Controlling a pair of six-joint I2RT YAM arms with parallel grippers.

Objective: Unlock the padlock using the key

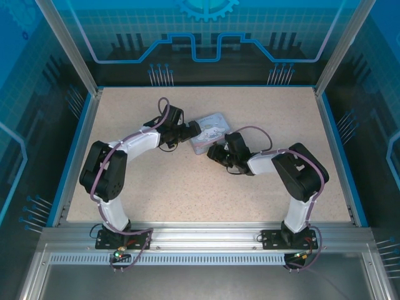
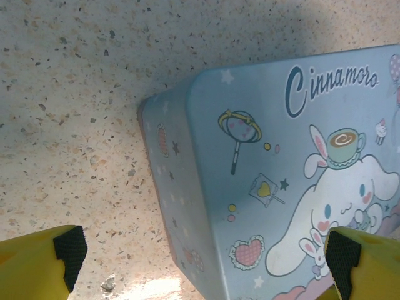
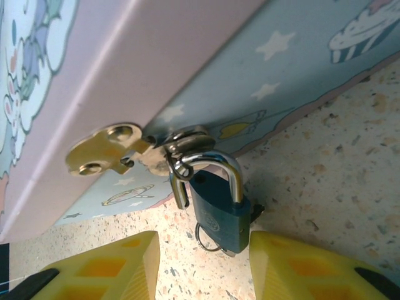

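top view: the left gripper (image 1: 189,132) sits at the end of the tin (image 1: 211,125) and the right gripper (image 1: 214,152) at its near side; the light tin lies loose on the speckled table (image 1: 156,181), so a nudge could slide it

left wrist: the left gripper (image 2: 200,269) is spread wide, holding nothing; the tin's (image 2: 262,162) glossy painted metal and rounded corner could let its pads slip

right wrist: the padlock (image 3: 219,209), teal body and polished steel shackle, dangles from a brass hasp (image 3: 103,153); one shackle leg looks free. a thin wire ring (image 3: 203,239) shows beneath; the key blade is hidden. the right gripper (image 3: 205,269) flanks it, parted and empty; closing off-centre could swing the lock away
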